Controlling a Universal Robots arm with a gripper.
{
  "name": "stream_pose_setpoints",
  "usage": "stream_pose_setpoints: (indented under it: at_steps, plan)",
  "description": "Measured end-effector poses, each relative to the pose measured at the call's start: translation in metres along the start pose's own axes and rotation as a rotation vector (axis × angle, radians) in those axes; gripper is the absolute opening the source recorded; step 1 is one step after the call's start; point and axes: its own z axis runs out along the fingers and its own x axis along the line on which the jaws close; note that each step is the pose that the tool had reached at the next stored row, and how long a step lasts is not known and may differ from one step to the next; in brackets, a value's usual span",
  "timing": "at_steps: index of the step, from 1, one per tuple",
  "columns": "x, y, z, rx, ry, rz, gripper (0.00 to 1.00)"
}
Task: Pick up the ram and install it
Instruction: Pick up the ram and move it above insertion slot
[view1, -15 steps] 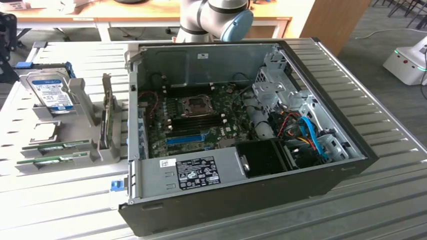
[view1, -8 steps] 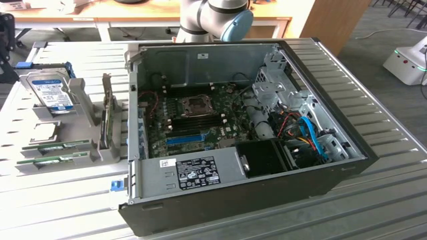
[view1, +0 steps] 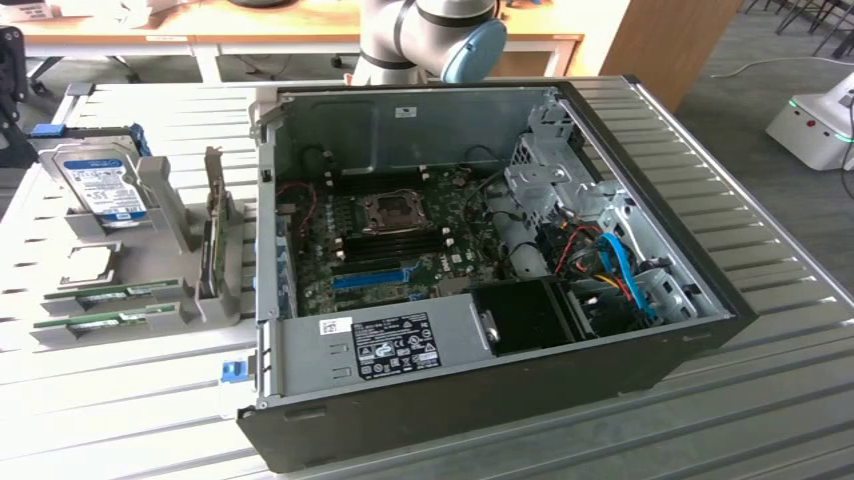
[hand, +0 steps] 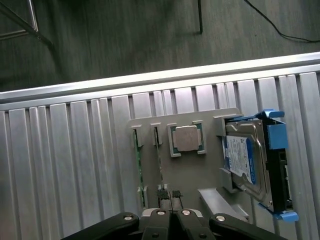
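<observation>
Ram (view1: 127, 291) is not yet picked: two green sticks stand on edge in notches of the gray holder (view1: 220, 300) on the exterior view's left, at its near end, side by side but apart. Standing edge-up likely leaves the long top edge free for a pinch from above. In the wrist view the gripper (hand: 170, 194) is clenched, pads together with nothing between them, and its tips are just beside the end of one ram (hand: 159, 155) stick; whether they touch cannot be told. The same holder carries the CPU chip (hand: 186, 138) flat in a pocket and the hard drive (hand: 245, 160) with its blue label in a blue bracket, so each part has its own seat and none crowds the sticks. Computer case (view1: 641, 350) lies on its side right of the holder, panel off, with the motherboard (view1: 441, 255) facing up, probably so the slots can be reached straight down. Everything sits on the ribbed metal table (view1: 761, 420). The arm (view1: 427, 35) stands at the far side behind the case.
</observation>
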Motion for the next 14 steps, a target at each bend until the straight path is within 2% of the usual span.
stream_pose_setpoints:
  at_steps: [14]
  plan:
    - [0.0000,0.0000,0.0002,0.0021,0.0053,-0.126,0.11]
